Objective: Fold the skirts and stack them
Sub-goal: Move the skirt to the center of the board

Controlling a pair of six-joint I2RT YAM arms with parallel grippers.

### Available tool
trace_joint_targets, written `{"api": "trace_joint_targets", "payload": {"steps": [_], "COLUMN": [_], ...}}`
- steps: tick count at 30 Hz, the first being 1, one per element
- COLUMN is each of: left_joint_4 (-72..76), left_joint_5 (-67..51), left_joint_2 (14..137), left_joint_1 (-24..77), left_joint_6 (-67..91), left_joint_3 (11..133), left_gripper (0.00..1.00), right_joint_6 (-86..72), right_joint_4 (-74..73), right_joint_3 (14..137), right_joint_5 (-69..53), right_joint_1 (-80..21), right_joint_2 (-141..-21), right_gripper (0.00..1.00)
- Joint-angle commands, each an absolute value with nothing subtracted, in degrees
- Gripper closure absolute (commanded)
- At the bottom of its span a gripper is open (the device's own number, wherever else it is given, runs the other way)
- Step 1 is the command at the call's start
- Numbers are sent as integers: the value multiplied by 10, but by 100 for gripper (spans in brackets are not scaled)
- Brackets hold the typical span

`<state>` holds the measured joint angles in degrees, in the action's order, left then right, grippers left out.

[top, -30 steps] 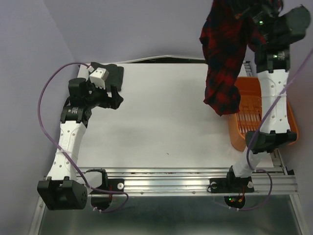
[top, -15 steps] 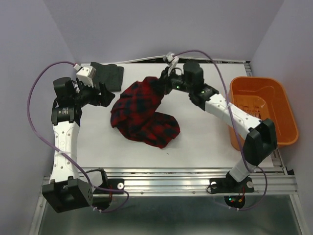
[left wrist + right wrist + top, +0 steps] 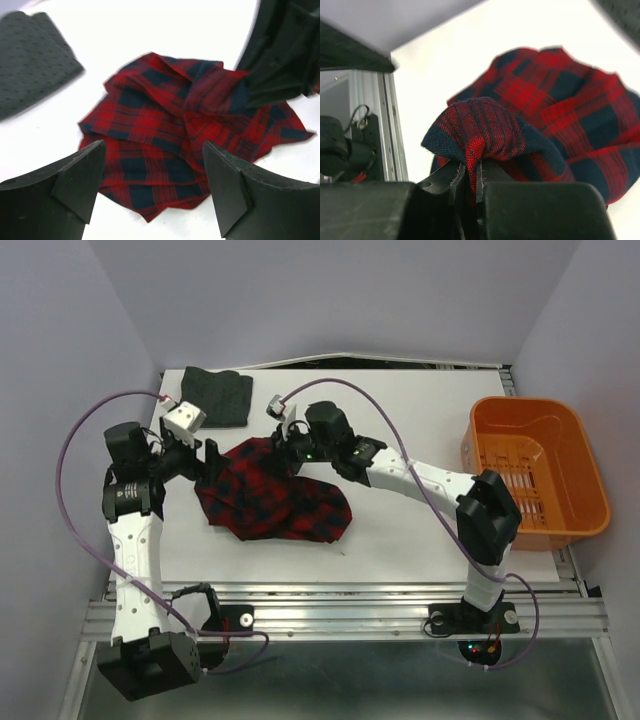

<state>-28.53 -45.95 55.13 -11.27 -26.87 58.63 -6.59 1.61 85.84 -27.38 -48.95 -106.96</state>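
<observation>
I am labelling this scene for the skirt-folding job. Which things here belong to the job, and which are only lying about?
Belong to the job: plaid skirt, pinched in the right gripper; grey dotted skirt, at the far left corner; left gripper, open, near the plaid skirt.
Only lying about: orange basket, at the right.

On my feed I see a white desk [image 3: 400, 540] enclosed by pale lavender walls [image 3: 330, 290] on the far, left and right sides. An orange plastic basket [image 3: 520, 403] sits upright at the desk's right edge, its open side up. Rows of narrow slits show in its floor towards its near end, and its rim is rounded at the corners. An aluminium rail [image 3: 350, 605] runs the length of the desk's near edge. From the left wrist view I see the same white desk [image 3: 175, 30] surface.
</observation>
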Motion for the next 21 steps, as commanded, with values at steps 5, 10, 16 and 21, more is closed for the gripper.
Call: {"api": "trace_joint_targets", "payload": {"steps": [5,10,16,21], "left_joint_4": [-221,-265,-219,-214], "left_joint_5": [-443,-491,-495,-483], "left_joint_2": [624,671,659,674], "left_joint_1": [-183,-183,-173,-172], "left_joint_6": [-181,-220,-210,-219], "left_joint_3": [639,672,651,651], "left_gripper": [13,13,13,14], "right_joint_6": [-8,177,93,133], "right_joint_4": [-30,-209,-226,-238], "right_joint_3": [978,983,949,971], "right_joint_5": [-264,-222,-194,-213], "right_joint_1": [-433,-428,-269,-244], "right_joint_2": [-1011,-924,-844,-777], "right_gripper": [99,99,99,99]}}
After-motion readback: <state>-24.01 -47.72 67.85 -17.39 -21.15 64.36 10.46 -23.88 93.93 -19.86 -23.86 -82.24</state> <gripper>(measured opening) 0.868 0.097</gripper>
